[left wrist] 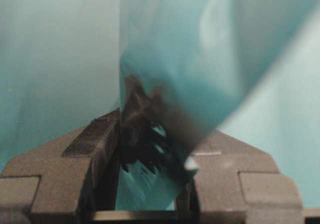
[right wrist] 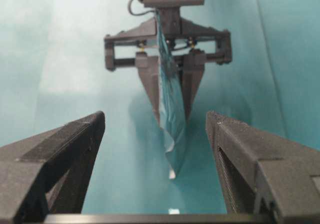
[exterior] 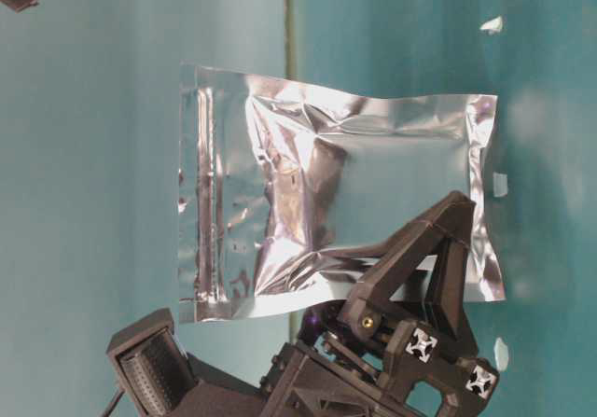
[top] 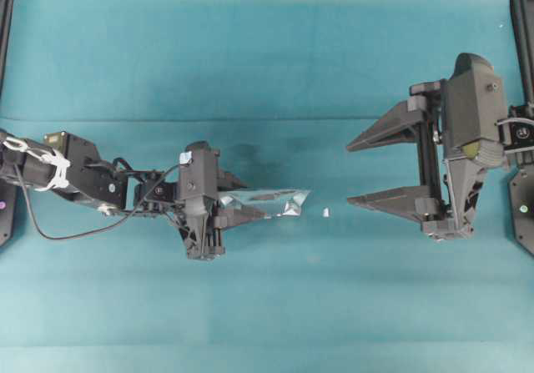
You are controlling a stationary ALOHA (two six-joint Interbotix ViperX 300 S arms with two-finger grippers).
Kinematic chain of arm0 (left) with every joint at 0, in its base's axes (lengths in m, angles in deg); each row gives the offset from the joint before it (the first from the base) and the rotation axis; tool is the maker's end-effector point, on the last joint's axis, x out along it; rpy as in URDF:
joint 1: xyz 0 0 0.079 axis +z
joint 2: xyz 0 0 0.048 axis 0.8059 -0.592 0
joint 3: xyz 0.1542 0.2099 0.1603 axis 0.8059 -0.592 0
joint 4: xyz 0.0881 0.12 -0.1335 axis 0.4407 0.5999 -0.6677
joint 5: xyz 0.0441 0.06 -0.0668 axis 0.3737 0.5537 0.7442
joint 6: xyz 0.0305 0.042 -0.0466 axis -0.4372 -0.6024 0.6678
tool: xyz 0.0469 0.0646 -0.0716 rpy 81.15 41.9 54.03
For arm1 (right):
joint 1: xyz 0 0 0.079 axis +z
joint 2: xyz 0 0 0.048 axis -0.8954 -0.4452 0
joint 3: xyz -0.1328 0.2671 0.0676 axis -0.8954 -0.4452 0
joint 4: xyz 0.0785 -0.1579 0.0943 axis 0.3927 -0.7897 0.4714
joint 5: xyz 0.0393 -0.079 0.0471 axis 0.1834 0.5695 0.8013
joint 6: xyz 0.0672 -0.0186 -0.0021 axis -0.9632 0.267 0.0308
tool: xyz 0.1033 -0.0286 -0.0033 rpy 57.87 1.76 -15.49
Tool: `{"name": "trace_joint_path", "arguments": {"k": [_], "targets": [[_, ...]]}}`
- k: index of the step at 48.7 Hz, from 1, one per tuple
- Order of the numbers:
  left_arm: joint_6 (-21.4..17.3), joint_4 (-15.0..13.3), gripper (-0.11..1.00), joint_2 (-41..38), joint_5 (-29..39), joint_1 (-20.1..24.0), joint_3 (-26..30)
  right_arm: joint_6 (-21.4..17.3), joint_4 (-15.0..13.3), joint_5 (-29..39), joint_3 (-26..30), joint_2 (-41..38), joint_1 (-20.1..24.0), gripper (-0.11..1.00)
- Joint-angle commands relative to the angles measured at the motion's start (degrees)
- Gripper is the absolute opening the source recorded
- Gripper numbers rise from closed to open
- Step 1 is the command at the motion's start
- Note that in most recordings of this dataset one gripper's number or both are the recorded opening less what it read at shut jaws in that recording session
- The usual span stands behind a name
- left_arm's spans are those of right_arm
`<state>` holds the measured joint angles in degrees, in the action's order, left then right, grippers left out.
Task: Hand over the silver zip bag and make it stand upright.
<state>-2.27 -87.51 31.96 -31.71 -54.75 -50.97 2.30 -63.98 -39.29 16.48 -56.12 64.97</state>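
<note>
The left gripper (top: 242, 198) pinches the silver zip bag (top: 265, 203) between its fingers, holding it edge-up on the teal desk (top: 267, 64). The right gripper (top: 360, 173) faces it with fingers spread wide, well apart.

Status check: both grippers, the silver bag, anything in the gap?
Left gripper shut on crinkled silver foil zip bag, held upright on the table. Right gripper open, facing it, apart. Tiny white speck on teal table between.
</note>
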Motion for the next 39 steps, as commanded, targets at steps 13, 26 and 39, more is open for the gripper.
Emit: {"name": "trace_joint_path", "arguments": {"k": [13, 26, 39], "targets": [[0.1, 0.2, 0.24, 0.1, 0.1, -1.0, 0.4, -0.4, 0.1, -1.6, 0.5, 0.4, 0.1, 0.91], [-0.1, 0.3, 0.24, 0.1, 0.3, -1.0, 0.4, -0.4, 0.1, -1.9, 0.1, 0.4, 0.2, 0.91], [-0.4, 0.3, 0.24, 0.1, 0.4, -1.1, 0.4, -0.6, 0.2, -2.5, -0.4, 0.4, 0.2, 0.91]]}}
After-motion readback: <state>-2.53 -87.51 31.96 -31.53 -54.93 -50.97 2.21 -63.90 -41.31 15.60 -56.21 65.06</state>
